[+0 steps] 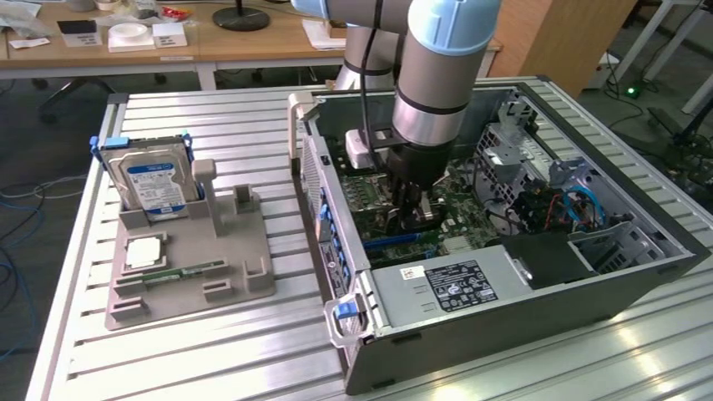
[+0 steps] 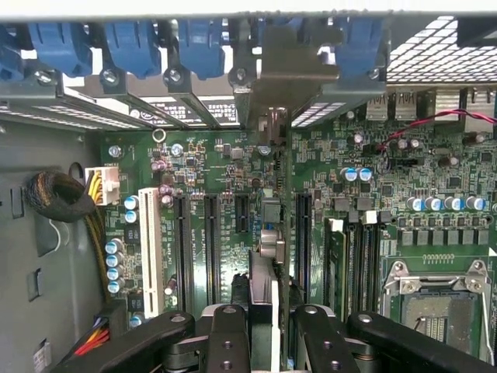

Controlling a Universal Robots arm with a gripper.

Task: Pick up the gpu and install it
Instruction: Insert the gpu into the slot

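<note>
Evidently the install step is in hand: the pincer (image 1: 415, 219), its two fingers (image 2: 225, 334) drawn partway in and clamped on the gpu (image 2: 269, 264), holds the card edge-on inside the open computer case (image 1: 502, 288). The card sits close over the motherboard (image 2: 194, 163), among its black expansion slots, with the pale end bracket toward the blue-latched rear openings. Seating it looks to call for lining the card's edge up with one slot and pressing straight down. Counted: one arm, one pincer, one gpu, one case. Outside on the tabletop (image 1: 223, 351), one grey holder (image 1: 212, 251) carries one hard drive (image 1: 154, 185) and one green memory stick (image 1: 184, 271).
</note>
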